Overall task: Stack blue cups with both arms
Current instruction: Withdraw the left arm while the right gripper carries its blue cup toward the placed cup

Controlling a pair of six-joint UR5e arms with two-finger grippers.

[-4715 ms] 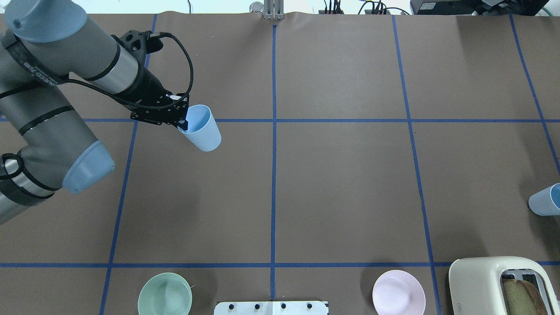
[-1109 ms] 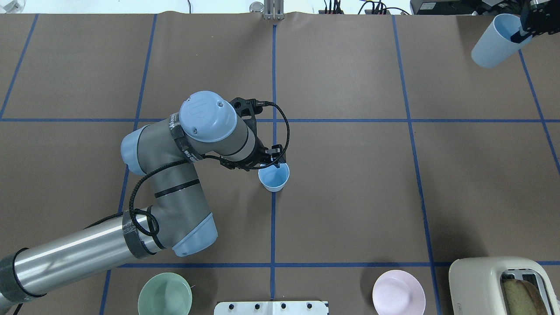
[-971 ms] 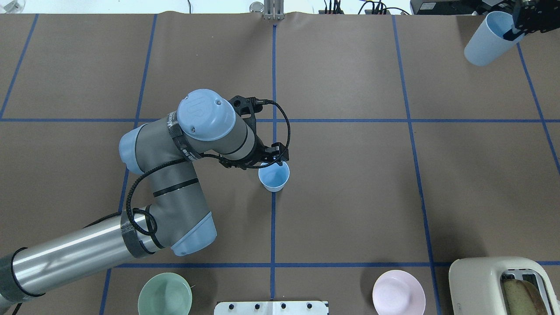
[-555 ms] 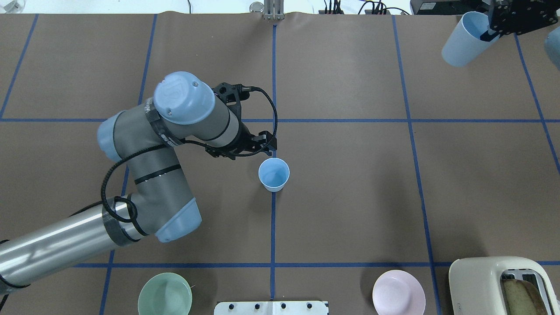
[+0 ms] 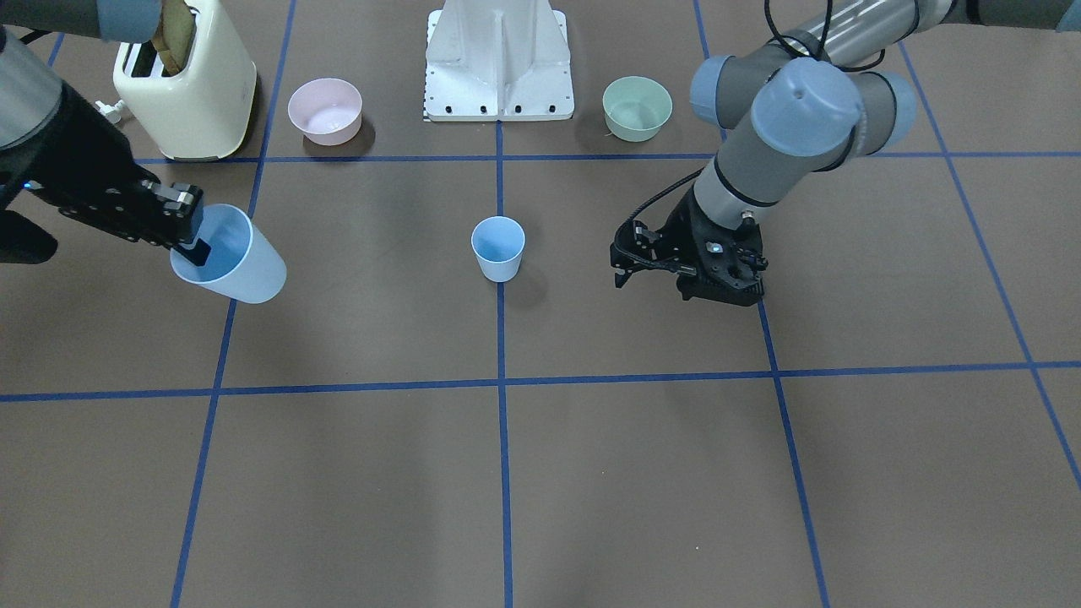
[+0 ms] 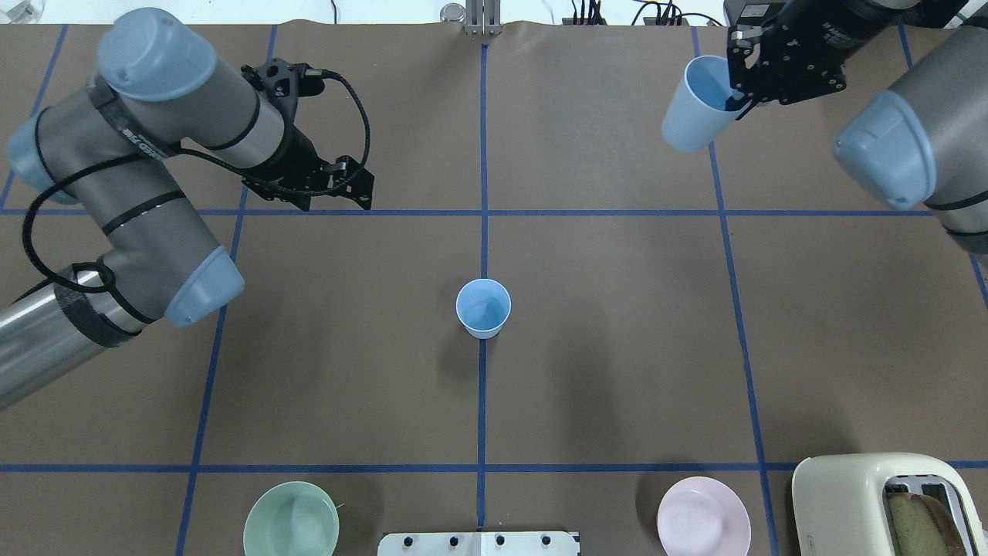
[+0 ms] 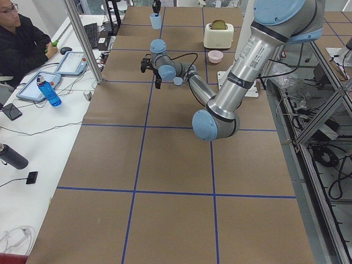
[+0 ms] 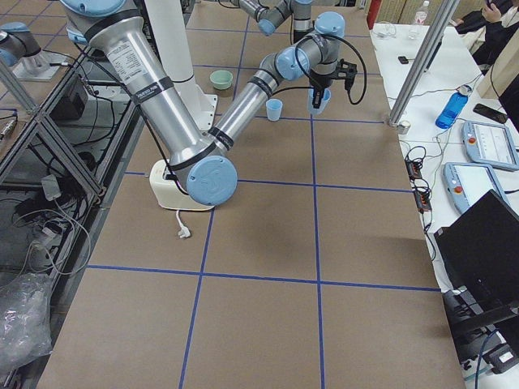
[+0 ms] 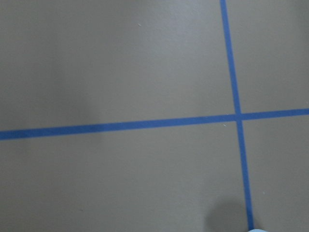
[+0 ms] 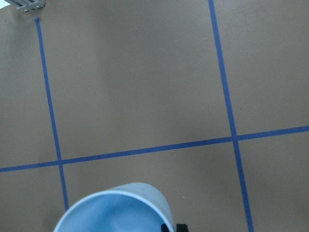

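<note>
The left fingers have drawn back, spread and empty, from the cup upright on the surface, while the right fingers, pinching the second cup by its rim, should level it overhead before lowering.

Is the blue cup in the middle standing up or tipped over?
Standing up. The middle cup rests on its base with its open mouth facing up, and it looks empty inside.

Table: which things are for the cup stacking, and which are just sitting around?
For the job: standing blue cup, carried blue cup, right gripper pinching its rim, empty left gripper.

Just sitting around: mint-green bowl, pink bowl, toaster.
</note>
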